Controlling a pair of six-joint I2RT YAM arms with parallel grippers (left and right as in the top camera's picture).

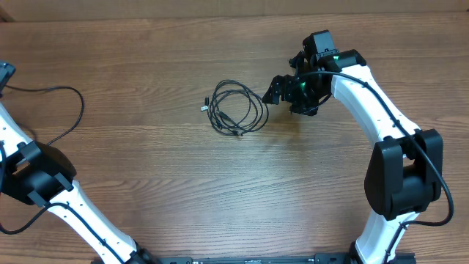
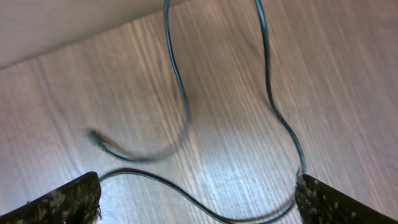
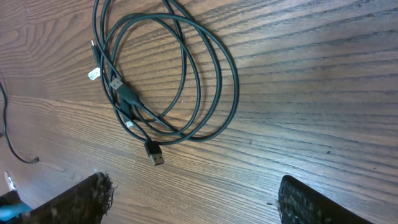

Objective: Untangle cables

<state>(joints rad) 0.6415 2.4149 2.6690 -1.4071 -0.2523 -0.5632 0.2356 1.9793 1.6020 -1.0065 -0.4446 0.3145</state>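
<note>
**Overhead view.** The cables (image 1: 249, 99) lie as one loose coil on the table (image 1: 146, 191), near the middle and slightly towards the far edge. The right gripper (image 1: 272, 92) stands just beside the coil's right side, with its fingertips aimed at the coil. Contact cannot be confirmed from this view. The left arm sits at the table's left edge, well apart from the coil. A thin dark strand (image 1: 58, 88) loops near it.

**Left wrist view.** The left gripper (image 2: 199, 199) has its fingers (image 2: 62, 202) spread wide with nothing gripped. The dark strand curves over the wood below and has one blurred end. It cannot be told whether this strand belongs to the task or to the arm.

**Right wrist view.** The right pads (image 3: 317, 199) are also wide apart and empty. The coil lies ahead of the gap, up and to the left, in several overlapping turns. Its silver tips are gathered on the left side, and a black USB plug (image 3: 155, 154) projects from the lower edge.

**Step in hand.** This is judged to be the approach. No strand is gripped and the coil is intact.

**Next move.** The right gripper probably needs to descend onto a single outer turn or the projecting plug and close narrowly on that strand alone. The left arm would need to travel across to pin the remainder.
</note>
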